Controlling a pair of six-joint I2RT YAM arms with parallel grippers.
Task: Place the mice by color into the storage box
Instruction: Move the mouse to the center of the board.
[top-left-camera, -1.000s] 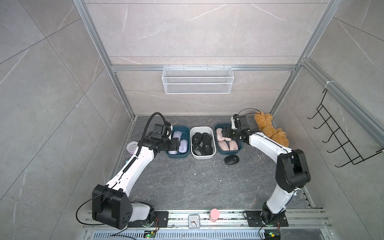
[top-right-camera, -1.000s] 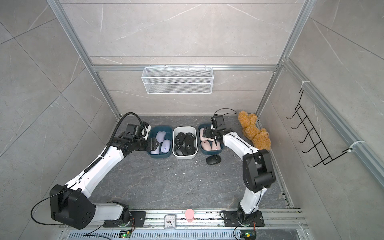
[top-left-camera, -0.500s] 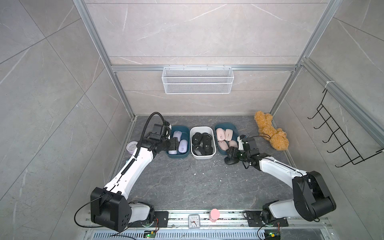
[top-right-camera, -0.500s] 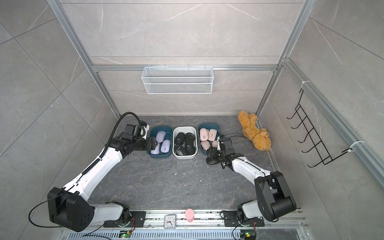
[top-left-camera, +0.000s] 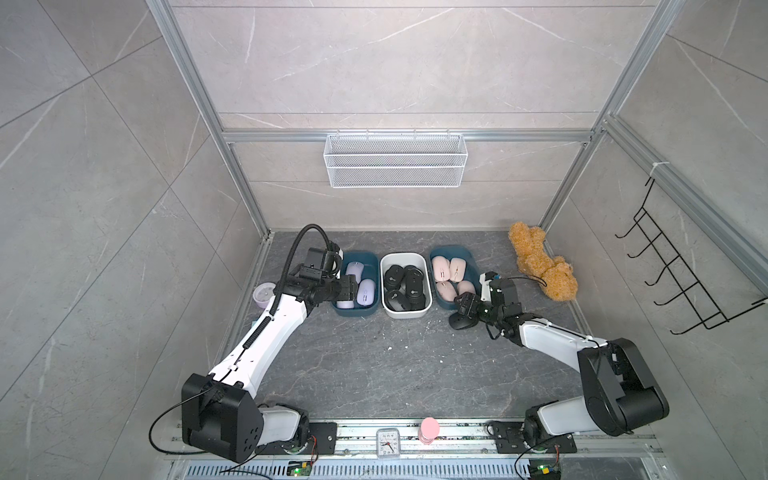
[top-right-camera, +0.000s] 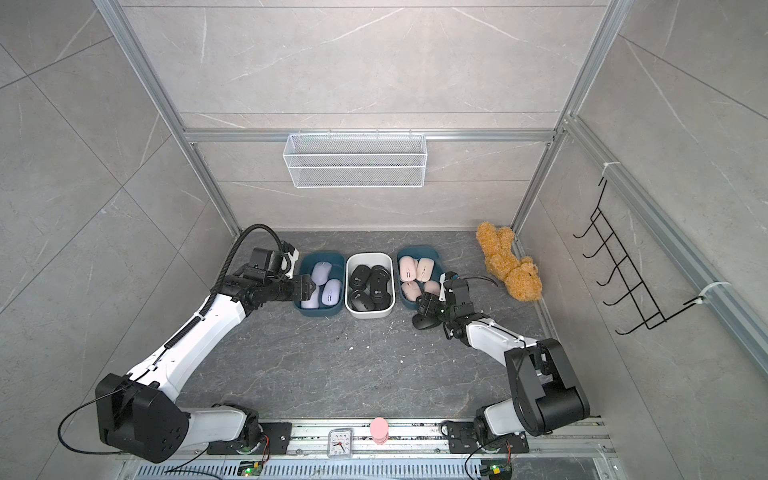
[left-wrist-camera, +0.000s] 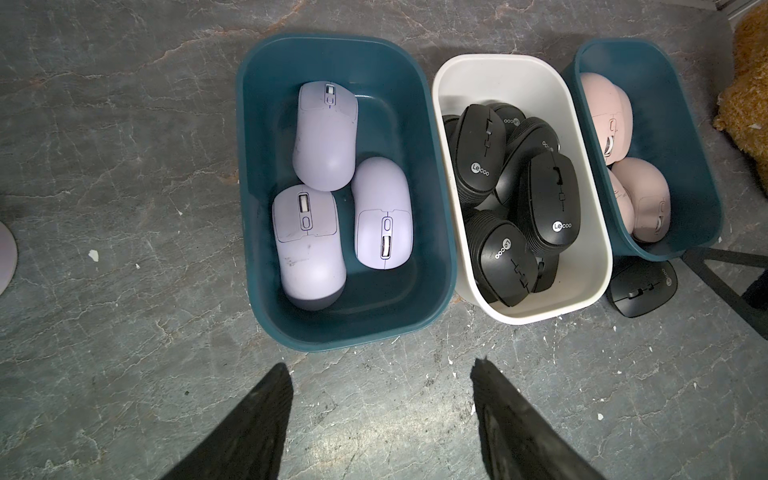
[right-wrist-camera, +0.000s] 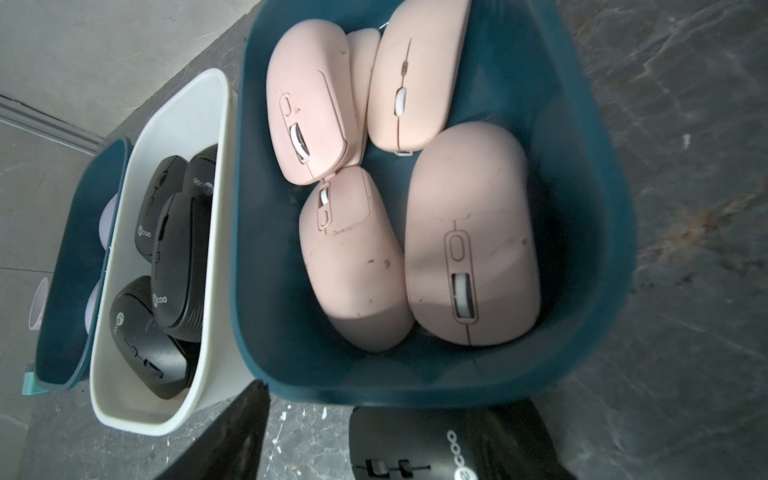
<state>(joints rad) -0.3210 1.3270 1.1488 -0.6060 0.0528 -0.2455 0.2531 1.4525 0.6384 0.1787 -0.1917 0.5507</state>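
The right arm (top-left-camera: 548, 337) has swung off the bin of pink mice, where it reached a second ago, and now lies low over the surface (top-left-camera: 374, 365). Its elbow is bent and its wrist is aimed at the loose black mouse (top-left-camera: 458, 322). The left arm (top-left-camera: 270, 332) has not shifted. The loose black mouse lies on the surface just in front of the right teal bin (right-wrist-camera: 582, 208), outside all three bins, which stand in a row near the back edge. The black mice (left-wrist-camera: 478, 149) piled in the white bin (left-wrist-camera: 598, 232) carry "Lecoo" in white. On the loose one only the tail of that logo can be read. The right fingers (right-wrist-camera: 232, 440) stand parted. In the right wrist view one is clear of the loose mouse with bare surface between, while the other blends into the mouse's black shell, and the frame edge cuts both off. They grip nothing that shows. Four pink mice (right-wrist-camera: 469, 232) lie plain in the right teal bin, with a fifth mostly hidden between the back two. The left arm stretches from the front left corner. The left fingers (left-wrist-camera: 257, 424) are spread wide and empty over bare surface just in front of the left teal bin (left-wrist-camera: 249, 208), which holds three lilac mice (left-wrist-camera: 324, 137).
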